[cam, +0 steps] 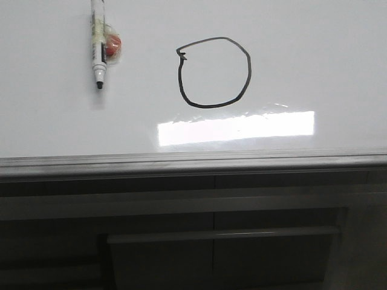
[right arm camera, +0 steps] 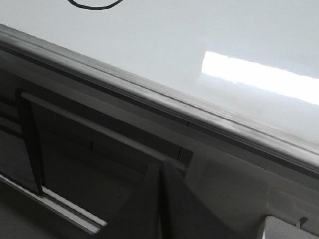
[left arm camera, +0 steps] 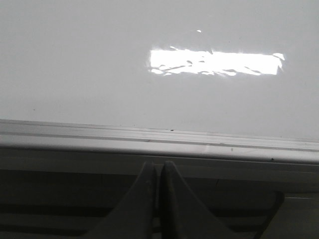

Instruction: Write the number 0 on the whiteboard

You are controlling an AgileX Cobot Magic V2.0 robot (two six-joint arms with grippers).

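- The whiteboard (cam: 314, 54) fills the upper half of the front view, glossy white, with a grey metal edge strip (cam: 193, 162) running along its near side.
- The number 0 (cam: 213, 72) is drawn on the board slightly right of centre: a thin black loop, roughly round, uneven, closed, with a small hook at its upper left.
- A bright rectangular light reflection (cam: 236, 128) lies on the board surface just below the loop, between it and the edge strip.
- A marker (cam: 98, 42) rests on the board well to the left of the loop, tip pointing toward the near edge, uncapped, black nib exposed.
- A small red object (cam: 113, 45) sits against the marker's right side, touching it; its identity cannot be determined.
- A dark cabinet with drawer fronts (cam: 217, 241) occupies the lower half of the front view, below the edge strip.
- Left gripper (left arm camera: 158, 172): fingers pressed together, nothing between them, positioned over the cabinet side of the edge strip, apart from the board.
- Right gripper (right arm camera: 161, 174): fingers likewise clenched on nothing, over the cabinet, short of the edge strip.
- In the right wrist view only a lower arc of the loop (right arm camera: 94, 6) shows at the frame edge.
- Neither arm appears in the front view.
- Neither gripper touches the marker or the loop.
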